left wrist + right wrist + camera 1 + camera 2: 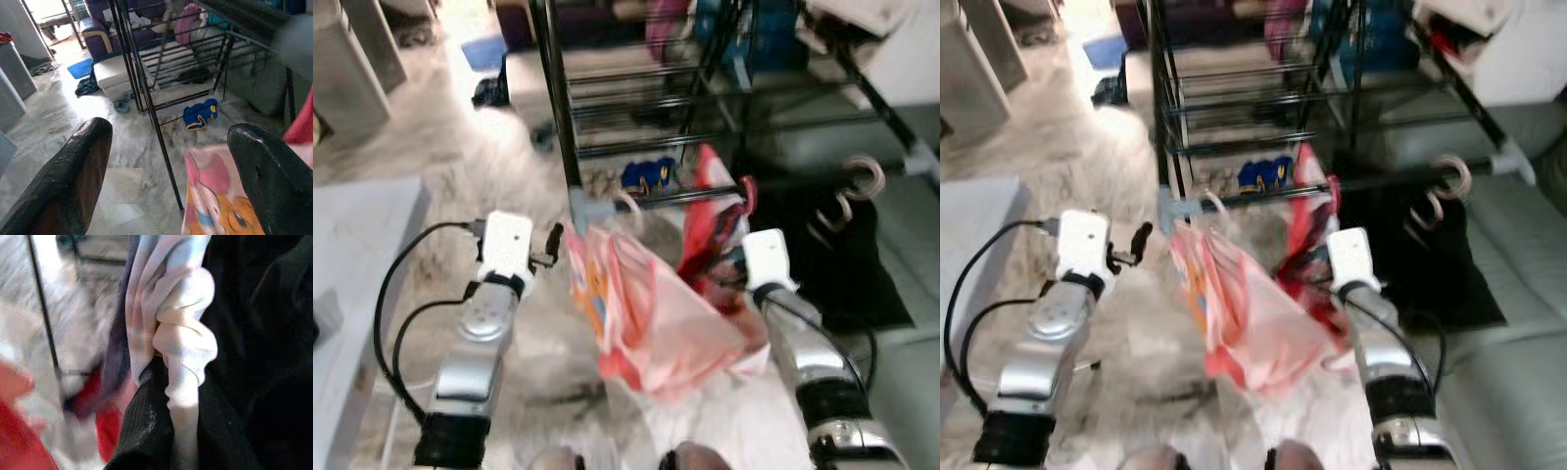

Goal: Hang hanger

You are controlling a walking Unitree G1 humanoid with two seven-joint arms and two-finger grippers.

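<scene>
Head cam is blurred, I'm looking down at marble floor point(460, 166). Black metal rack point(636, 98) straight ahead, with blue-and-yellow slippers point(648, 174) on the floor under it. A pink and red garment point(656, 313) hangs between my arms, its white hanger hook point(628, 203) just at the rack's low rail. My left gripper point(554, 241) is raised just beside the garment's left edge; can't read its fingers. My right gripper point(793, 323) is closed on a pale, bunched strip of cloth. Two hanger hooks point(854, 191) over dark cloth at right. Grey table edge point(362, 255) at left.
</scene>
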